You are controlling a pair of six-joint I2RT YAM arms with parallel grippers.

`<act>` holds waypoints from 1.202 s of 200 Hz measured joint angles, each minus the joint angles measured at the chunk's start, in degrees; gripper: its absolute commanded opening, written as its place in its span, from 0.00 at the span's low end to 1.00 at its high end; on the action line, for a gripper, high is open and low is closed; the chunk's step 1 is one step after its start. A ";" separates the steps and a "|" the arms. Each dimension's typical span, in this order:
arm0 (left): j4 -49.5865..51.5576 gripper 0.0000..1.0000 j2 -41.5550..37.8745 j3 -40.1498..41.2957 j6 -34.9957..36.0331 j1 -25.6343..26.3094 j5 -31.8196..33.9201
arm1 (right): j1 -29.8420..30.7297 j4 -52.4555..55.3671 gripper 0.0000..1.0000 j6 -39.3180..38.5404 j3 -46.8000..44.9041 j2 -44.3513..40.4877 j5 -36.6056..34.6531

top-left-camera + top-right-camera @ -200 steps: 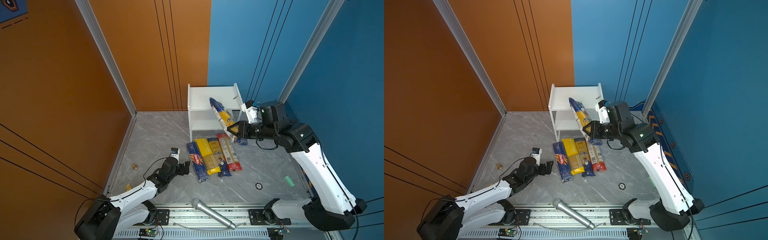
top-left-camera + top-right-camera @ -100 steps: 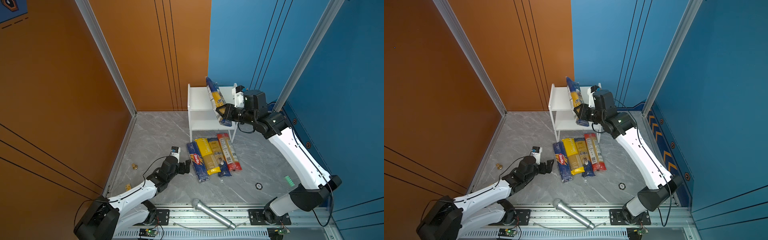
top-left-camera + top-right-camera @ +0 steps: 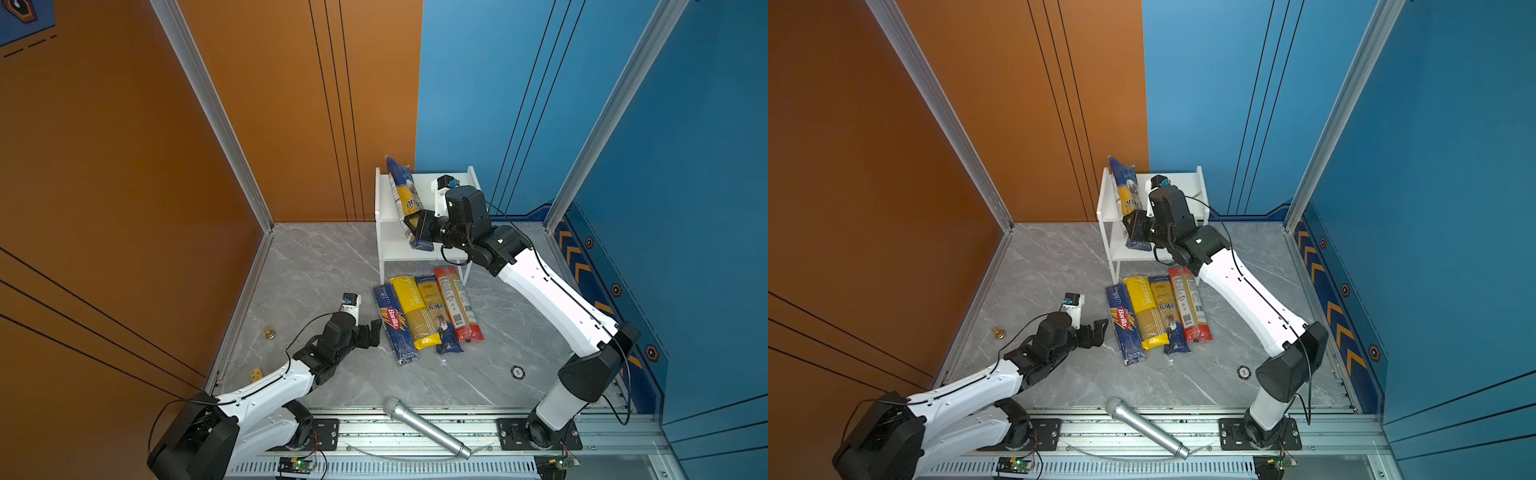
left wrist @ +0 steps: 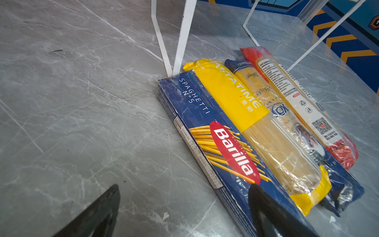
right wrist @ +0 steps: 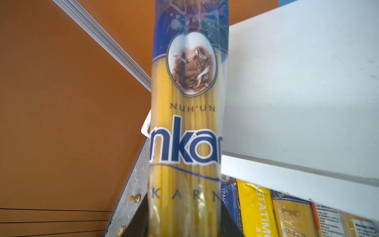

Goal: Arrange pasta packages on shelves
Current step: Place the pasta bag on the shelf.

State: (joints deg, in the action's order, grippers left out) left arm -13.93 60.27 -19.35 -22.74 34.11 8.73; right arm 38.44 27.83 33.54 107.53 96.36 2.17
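Observation:
My right gripper (image 3: 419, 226) is shut on the lower part of a blue-and-yellow "ankara" pasta package (image 3: 405, 195), seen close in the right wrist view (image 5: 186, 133). It holds the package steeply tilted over the left end of the white shelves (image 3: 461, 195). The package's upper end rises above the rack's left side panel. Both shelf boards look bare. On the floor in front lie a dark blue Barilla bag (image 3: 395, 322), a yellow bag (image 3: 415, 309), a second ankara bag (image 3: 438, 309) and a red-and-clear bag (image 3: 457, 303), side by side. My left gripper (image 3: 372, 332) stands open and empty just left of the Barilla bag (image 4: 205, 127).
A silver microphone (image 3: 424, 426) lies at the front edge by the rail. A brass knob (image 3: 269, 333) and a small yellow piece (image 3: 255, 374) sit by the left wall. A round black disc (image 3: 516, 372) lies to the right. Walls stand close behind the rack.
My right arm has carried the ankara bag back and left, from in front of the rack's right side to over its left end. The left arm has stayed still.

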 measured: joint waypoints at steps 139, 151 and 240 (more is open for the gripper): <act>0.00 0.98 0.61 -0.28 0.70 0.04 -0.42 | 5.03 -12.44 0.00 -1.01 0.00 3.02 -12.55; 0.00 0.98 0.61 -0.28 0.83 0.04 -0.42 | 5.31 -12.61 0.00 -1.22 0.00 3.65 -13.40; 0.00 0.98 0.07 -0.28 0.85 0.04 -0.46 | 7.43 -14.95 0.00 -3.10 -0.02 4.28 -18.58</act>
State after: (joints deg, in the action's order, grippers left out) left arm -13.93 60.34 -19.64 -21.89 34.15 8.27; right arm 45.87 12.88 30.44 107.50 100.64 -16.40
